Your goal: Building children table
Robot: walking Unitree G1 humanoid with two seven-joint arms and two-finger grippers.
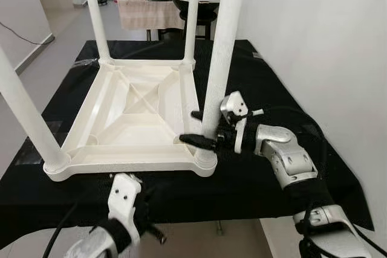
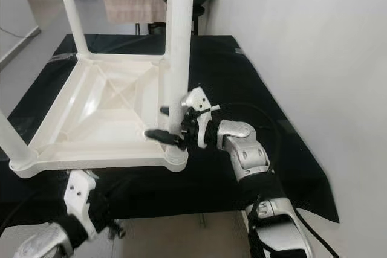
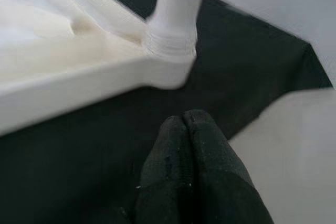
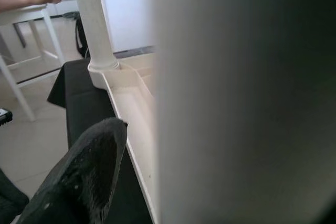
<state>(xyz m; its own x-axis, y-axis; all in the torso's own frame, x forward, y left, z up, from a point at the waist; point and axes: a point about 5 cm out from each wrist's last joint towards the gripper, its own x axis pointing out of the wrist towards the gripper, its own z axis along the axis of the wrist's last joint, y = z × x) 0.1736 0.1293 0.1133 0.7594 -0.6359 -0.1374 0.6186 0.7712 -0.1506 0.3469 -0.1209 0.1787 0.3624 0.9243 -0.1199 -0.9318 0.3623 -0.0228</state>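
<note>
Table top (image 1: pixel 139 119) inverted on cloth (image 1: pixel 278 83), legs (image 1: pixel 221 58) up.

The two eye views looked forward and down from the robot's head onto the bench (image 1: pixel 284 83), sharing the upturned white table (image 1: pixel 133 119) and its near right leg (image 1: pixel 221 58); the right eye sat slightly to the side, so that leg (image 2: pixel 178 46) fell further left in its picture. The left wrist view looked along the left hand (image 3: pixel 184 124), close above the black cloth (image 3: pixel 79 171), toward the same leg's socket (image 3: pixel 170 51). The right wrist view sat pressed against that leg (image 4: pixel 241 98), facing across the table's frame toward a far leg (image 4: pixel 94 24).
</note>
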